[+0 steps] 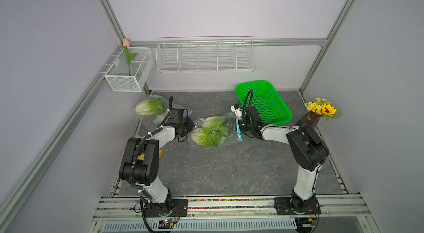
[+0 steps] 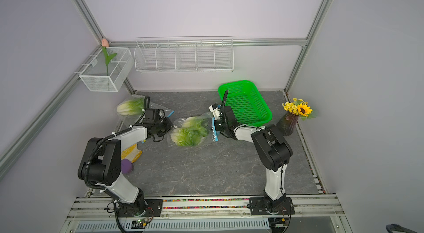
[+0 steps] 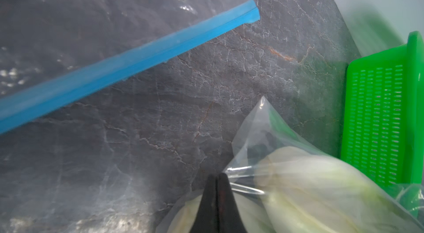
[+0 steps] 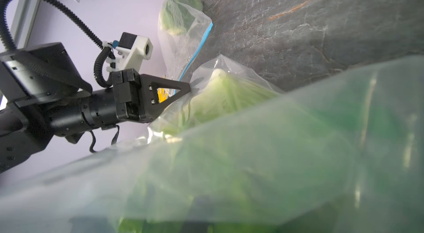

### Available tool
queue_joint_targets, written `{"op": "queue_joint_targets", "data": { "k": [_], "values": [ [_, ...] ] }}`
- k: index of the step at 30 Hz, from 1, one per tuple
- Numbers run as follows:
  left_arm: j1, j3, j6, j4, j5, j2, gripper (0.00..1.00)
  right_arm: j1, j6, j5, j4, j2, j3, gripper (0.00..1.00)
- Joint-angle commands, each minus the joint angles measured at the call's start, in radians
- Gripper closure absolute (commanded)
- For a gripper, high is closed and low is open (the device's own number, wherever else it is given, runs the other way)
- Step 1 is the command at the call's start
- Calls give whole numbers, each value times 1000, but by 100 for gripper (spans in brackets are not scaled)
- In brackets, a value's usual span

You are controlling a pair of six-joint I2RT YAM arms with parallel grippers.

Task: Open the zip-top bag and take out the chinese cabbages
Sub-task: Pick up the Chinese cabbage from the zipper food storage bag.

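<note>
A clear zip-top bag (image 1: 212,132) lies mid-table, seen in both top views, with two chinese cabbages (image 1: 206,137) (image 1: 212,121) inside. My left gripper (image 3: 216,175) is shut on a fold of film at the bag's left end. My right gripper (image 1: 239,126) sits at the bag's blue zip strip (image 1: 238,129). In the right wrist view the bag's film (image 4: 252,151) covers its jaws, so I take it as shut on that edge. A second bag (image 1: 158,112) at the back left holds a third cabbage (image 1: 149,107), and its blue zip (image 3: 114,69) shows in the left wrist view.
A green plastic basket (image 1: 263,101) stands just behind my right gripper. A vase of sunflowers (image 1: 321,110) is at the right edge. On the walls hang a wire rack (image 1: 205,56) and a mesh box with a tulip (image 1: 128,69). Yellow and purple items (image 2: 130,155) lie by the left arm.
</note>
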Motion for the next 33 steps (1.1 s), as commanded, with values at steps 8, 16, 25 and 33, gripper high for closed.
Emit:
{"op": "queue_joint_targets", "data": {
  "k": [8, 16, 25, 33],
  "values": [
    [27, -18, -26, -10, -94, -2, 100, -37, -183, 131, -220, -251, -96, 91],
    [27, -17, -31, 47, -25, 3, 94, -38, -330, 114, -358, -318, -86, 92],
    [-5, 8, -60, 137, 61, 19, 0, -37, -325, 20, -406, -103, 44, 92],
    [-63, 54, -92, 133, 72, 116, 6, -1, -329, -26, -401, 7, 145, 92]
  ]
}}
